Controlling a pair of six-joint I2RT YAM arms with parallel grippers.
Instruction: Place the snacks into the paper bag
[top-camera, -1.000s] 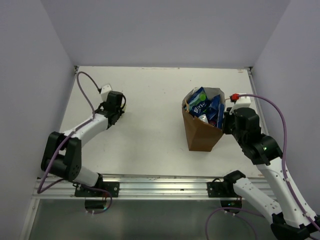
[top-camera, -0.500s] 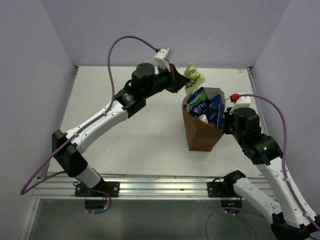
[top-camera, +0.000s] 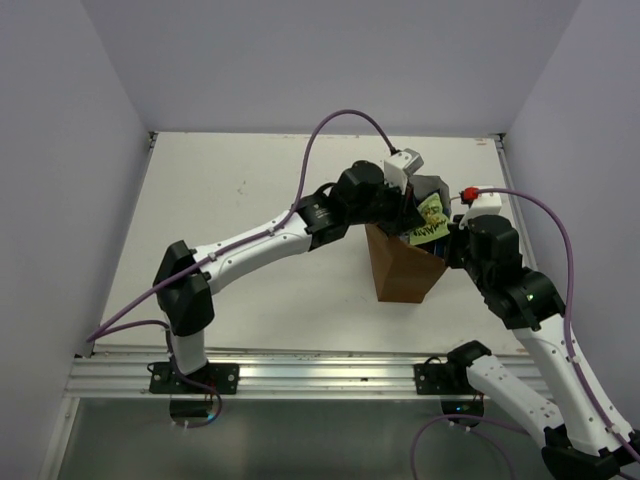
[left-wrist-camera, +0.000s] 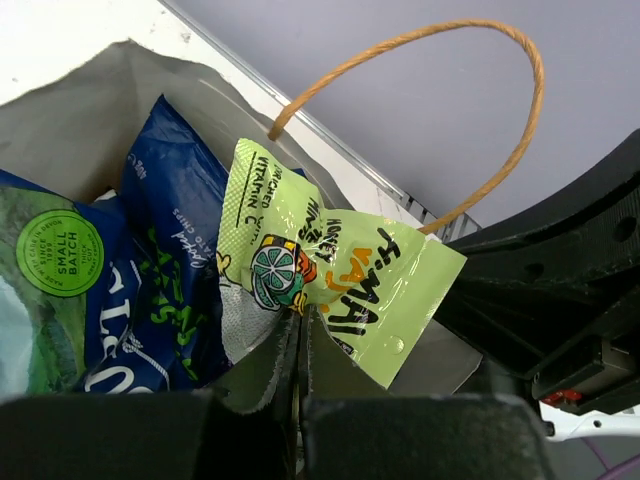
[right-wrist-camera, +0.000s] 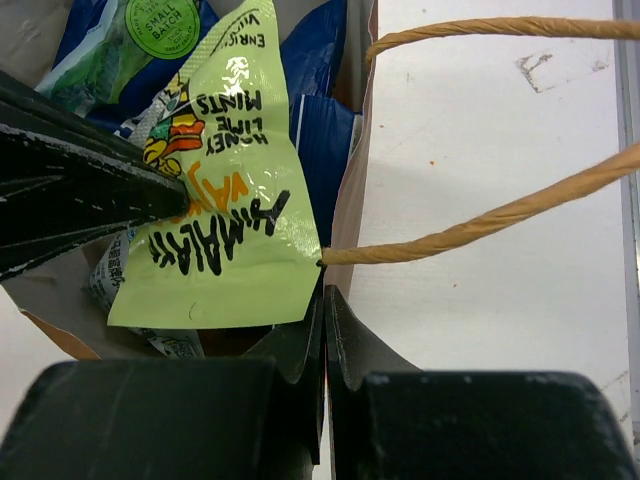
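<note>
The brown paper bag (top-camera: 400, 268) stands upright right of the table's middle, with blue and green snack packets (left-wrist-camera: 160, 250) inside. My left gripper (left-wrist-camera: 300, 320) is shut on a light green mint packet (left-wrist-camera: 340, 275) and holds it over the bag's open mouth; the packet also shows in the top view (top-camera: 430, 217) and the right wrist view (right-wrist-camera: 220, 220). My right gripper (right-wrist-camera: 324, 300) is shut on the bag's right wall at its rim, beside a string handle (right-wrist-camera: 480, 225).
The left arm (top-camera: 260, 240) reaches across the table over the bag. Grey walls close the table at back and sides. A metal rail (top-camera: 300, 372) runs along the near edge.
My left arm swung from the far left of the table to the bag, carrying the green packet, which now hangs over the bag's mouth. The right arm has not moved.
</note>
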